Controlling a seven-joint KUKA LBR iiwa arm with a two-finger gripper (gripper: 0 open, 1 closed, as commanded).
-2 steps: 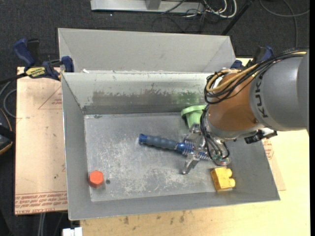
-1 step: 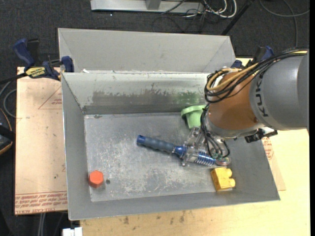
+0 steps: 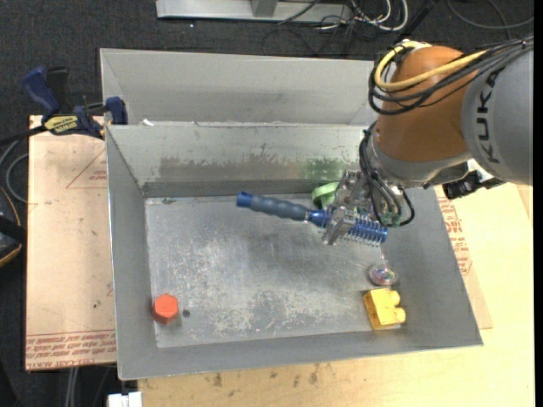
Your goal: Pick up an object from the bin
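Observation:
My gripper (image 3: 338, 221) is at the right of the bin's middle, fingers pointing down. They are shut on the neck of a blue brush (image 3: 276, 207). Its handle runs out to the left and its blue bristle head (image 3: 368, 231) sticks out to the right of the fingers. A faint shadow lies on the floor under the brush. A green thing (image 3: 325, 193) lies just behind the gripper near the back wall, partly hidden by it. A small clear, pinkish thing (image 3: 381, 274) lies on the floor just in front of the gripper.
A yellow toy block (image 3: 384, 308) sits near the front right corner. A red-orange cylinder (image 3: 165, 308) stands near the front left corner. The arm with its orange cover hangs over the bin's back right.

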